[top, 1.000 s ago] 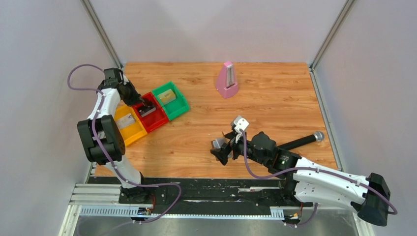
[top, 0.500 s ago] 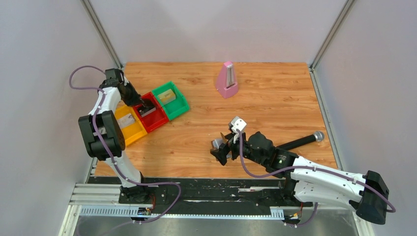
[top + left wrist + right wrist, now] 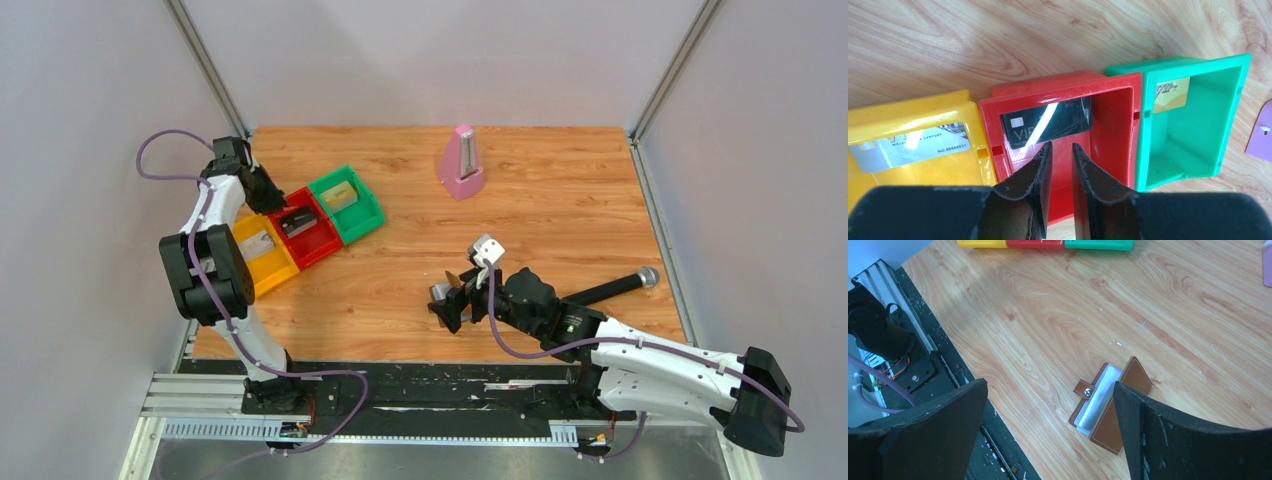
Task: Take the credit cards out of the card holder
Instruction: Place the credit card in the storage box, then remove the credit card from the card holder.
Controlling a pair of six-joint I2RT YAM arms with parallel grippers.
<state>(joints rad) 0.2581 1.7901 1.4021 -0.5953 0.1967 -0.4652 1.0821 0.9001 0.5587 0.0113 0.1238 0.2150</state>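
Left wrist view: left gripper (image 3: pixel 1061 145) slightly parted, empty, above red tray (image 3: pixel 1063 82).
Dark card (image 3: pixel 1045 122) lies in tray; right gripper (image 3: pixel 1050 386) gapes wide over holder (image 3: pixel 1110 422), seemingly ajar, near table's near edge.

Dark card (image 3: pixel 1045 122): "VIP". Gold card (image 3: pixel 1172 94): "VIP". Silver card (image 3: pixel 908 147): "CENTURY", possibly "NO.88888831".

Bright, even overhead light is filling every view; shadows are falling soft and faint on the table (image 3: pixel 560 220). White glare is streaking across the dark card (image 3: pixel 1068 120) in the red tray (image 3: pixel 1063 82). The left gripper (image 3: pixel 1061 148) is blurring near the lens.
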